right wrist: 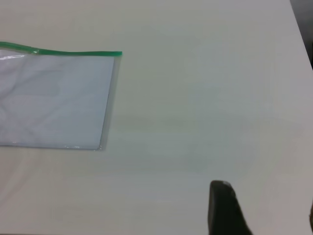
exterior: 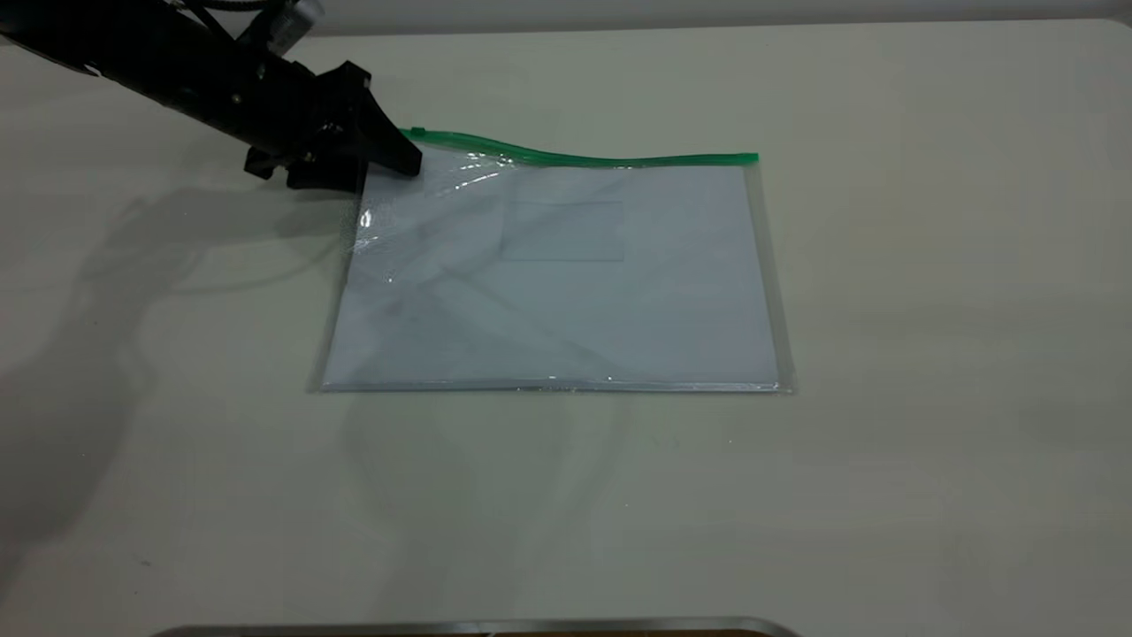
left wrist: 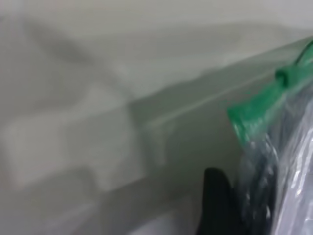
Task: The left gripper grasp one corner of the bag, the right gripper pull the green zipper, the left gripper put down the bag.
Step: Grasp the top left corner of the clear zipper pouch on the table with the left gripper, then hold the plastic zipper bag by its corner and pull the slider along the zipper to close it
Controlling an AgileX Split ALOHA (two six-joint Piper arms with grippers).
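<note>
The bag (exterior: 566, 283) lies flat on the table with white paper inside and a small clear card pocket. The green zipper (exterior: 584, 159) runs along its far edge. My left gripper (exterior: 402, 159) is closing on the corner of the bag (exterior: 416, 134) at the far left, and that end is lifted slightly. In the left wrist view the clear plastic (left wrist: 293, 161) sits between the black jaws (left wrist: 239, 196), with the green zipper (left wrist: 259, 107) just beyond. My right gripper (right wrist: 266, 205) is open and empty over bare table, well away from the bag (right wrist: 54, 98). It is out of the exterior view.
The white table (exterior: 884, 354) spreads wide around the bag. A metal rim (exterior: 478, 626) runs along the near edge. The table's edge (right wrist: 301, 29) shows in the right wrist view.
</note>
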